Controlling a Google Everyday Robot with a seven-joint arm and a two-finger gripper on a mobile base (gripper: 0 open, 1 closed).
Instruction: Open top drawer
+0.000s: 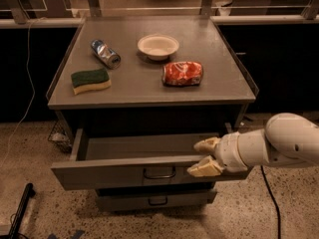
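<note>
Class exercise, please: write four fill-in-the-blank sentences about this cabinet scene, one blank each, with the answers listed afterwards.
1. The top drawer is pulled ____, so the inside of its tray shows.
2. In the camera view, the tool is at the drawer's front edge, to the ____ of the handle.
3. On the cabinet top, the silver can lies on its ____.
4. The red can lies nearest the white ____.

Answers: open; right; side; bowl.
</note>
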